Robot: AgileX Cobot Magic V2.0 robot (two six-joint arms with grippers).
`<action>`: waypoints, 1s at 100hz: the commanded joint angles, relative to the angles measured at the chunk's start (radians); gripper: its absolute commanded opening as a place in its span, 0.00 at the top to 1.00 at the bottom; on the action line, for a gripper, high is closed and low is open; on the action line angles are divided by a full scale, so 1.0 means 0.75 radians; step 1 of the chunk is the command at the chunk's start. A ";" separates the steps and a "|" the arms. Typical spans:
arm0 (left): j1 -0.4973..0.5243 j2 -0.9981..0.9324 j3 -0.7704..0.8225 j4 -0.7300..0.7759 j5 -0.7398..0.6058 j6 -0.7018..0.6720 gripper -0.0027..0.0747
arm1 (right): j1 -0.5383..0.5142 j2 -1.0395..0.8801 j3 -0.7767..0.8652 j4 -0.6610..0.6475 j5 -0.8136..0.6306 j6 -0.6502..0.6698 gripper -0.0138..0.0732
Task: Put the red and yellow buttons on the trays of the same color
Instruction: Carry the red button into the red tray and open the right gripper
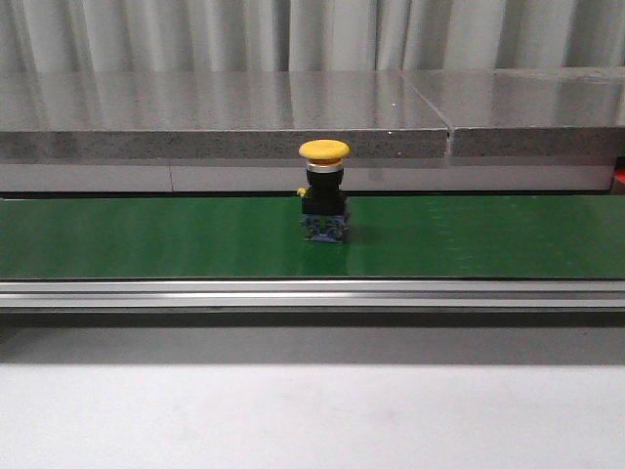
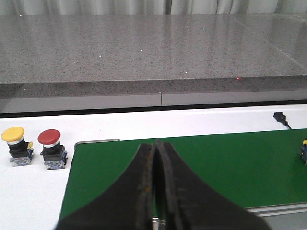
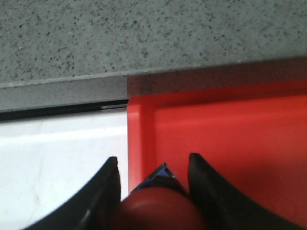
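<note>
Front cam: I see one yellow button [image 1: 323,150] standing upright on the green belt [image 1: 146,239], about mid-belt, black body and blue base under the cap. Neither arm shows in this view. A grey stone ledge [image 1: 215,112] runs behind the belt.

Left wrist cam: left gripper [image 2: 154,158] is clenched, fingers pressed together w/ nothing between them, hanging over the near end of the belt [image 2: 216,163]. Off the belt, on the white table [image 2: 33,191], a 2nd yellow button [image 2: 13,134] and a red button [image 2: 49,137] stand upright just beside each other, not touching as far as I can tell. A small black cable end [image 2: 280,117] lies on the table further along.

Right wrist cam: right gripper [image 3: 153,182] is grasping another red button [image 3: 156,208], its cap between the two fingers, a bit of blue base poking out. It sits at the rim of the red tray [image 3: 240,139], right by the tray's corner wall. Can't tell if the button touches the tray floor. No yellow tray in any view.
</note>
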 commanded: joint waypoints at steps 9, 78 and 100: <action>-0.008 0.008 -0.033 -0.014 -0.097 0.004 0.99 | -0.007 -0.018 -0.076 -0.024 -0.126 0.002 0.65; -0.008 0.008 -0.033 -0.014 -0.097 0.004 0.99 | -0.007 0.120 -0.140 -0.042 -0.059 0.002 0.63; -0.008 0.008 -0.033 -0.014 -0.097 0.004 0.99 | -0.007 0.120 -0.140 -0.042 -0.051 0.002 0.27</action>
